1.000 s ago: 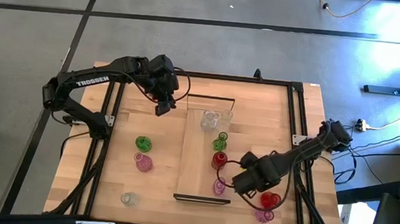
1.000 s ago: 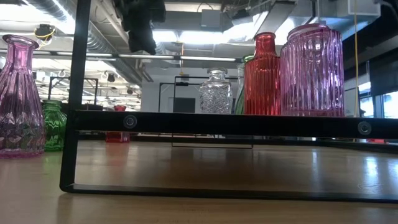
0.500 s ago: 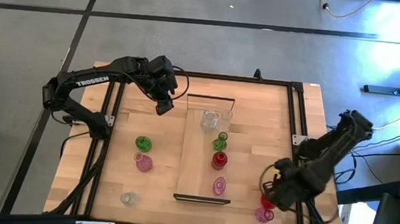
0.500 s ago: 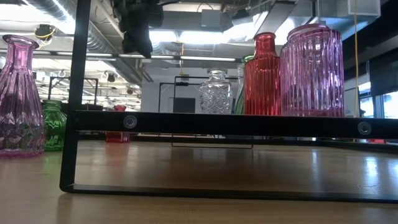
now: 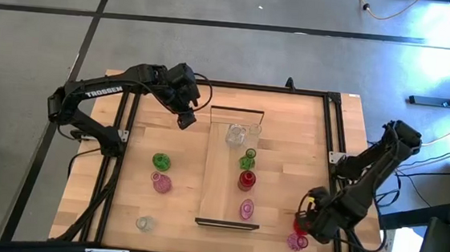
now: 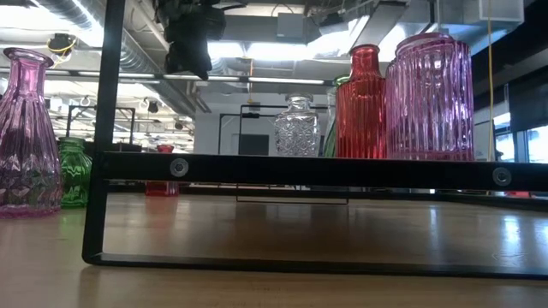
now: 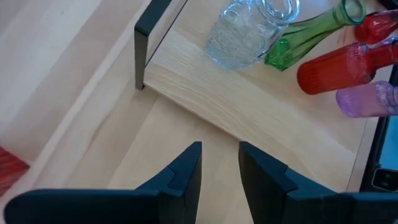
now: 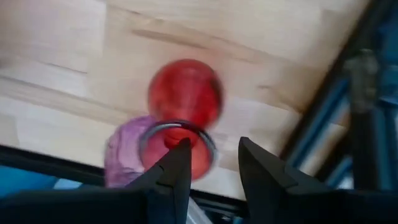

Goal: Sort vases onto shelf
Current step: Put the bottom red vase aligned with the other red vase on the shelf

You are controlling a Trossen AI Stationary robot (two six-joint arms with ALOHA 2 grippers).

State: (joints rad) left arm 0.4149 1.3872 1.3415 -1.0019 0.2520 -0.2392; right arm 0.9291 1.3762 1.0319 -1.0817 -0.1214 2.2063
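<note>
Tabletop [image 5: 296,140] | red vase [image 8: 185,93] just below right gripper [image 8: 214,163], untouched

The right arm [image 5: 356,193] partly hides a red vase [image 5: 301,225].

Five vases [image 5: 246,178] stand on the shelf [image 5: 221,174]; others flank it.

shelf [image 5: 219,182] left strip: bare, open from the left
shelf right strip: blocked by a row of vases [image 5: 246,180]
near-right corner: red vase [image 5: 303,225], pink vase [image 5: 296,243] crowd together
</note>
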